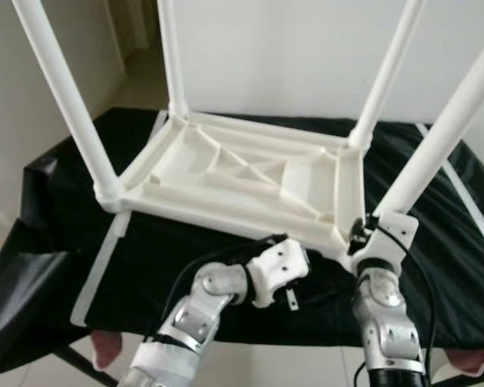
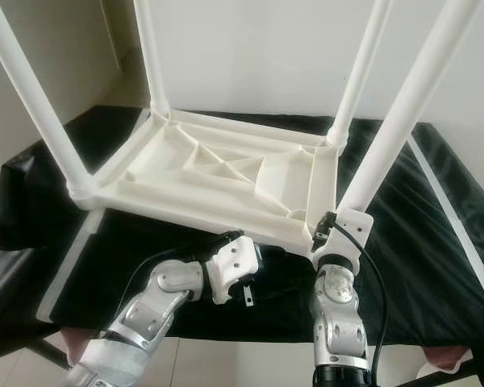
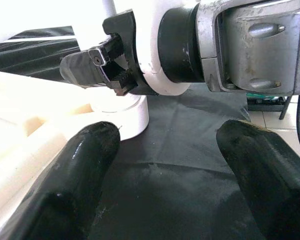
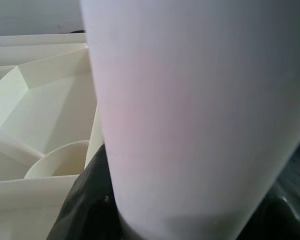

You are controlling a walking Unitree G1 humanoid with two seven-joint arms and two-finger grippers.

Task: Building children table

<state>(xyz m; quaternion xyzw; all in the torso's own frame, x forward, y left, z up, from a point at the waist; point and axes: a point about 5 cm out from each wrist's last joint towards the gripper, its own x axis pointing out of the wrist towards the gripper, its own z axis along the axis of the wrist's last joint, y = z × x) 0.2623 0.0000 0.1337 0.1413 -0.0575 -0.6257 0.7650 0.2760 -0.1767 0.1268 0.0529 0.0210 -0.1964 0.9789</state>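
The white children's table (image 1: 242,173) lies upside down on a black-covered work table (image 1: 185,258), its four white legs pointing up. My right gripper (image 1: 361,240) is shut on the base of the near-right leg (image 1: 444,137), right above its corner socket (image 3: 125,112). That leg (image 4: 190,110) sits very close in the right wrist view. My left gripper (image 3: 165,135) is open and empty, low over the black cover. It points along the tabletop's near edge toward the right gripper's fingers (image 3: 110,62). The left wrist (image 1: 278,272) sits just in front of that edge.
White tape strips (image 1: 105,258) run across the black cover near its left and right sides. The work table's front edge lies just below my arms. A white wall stands behind, and a doorway (image 1: 137,32) opens at the far left.
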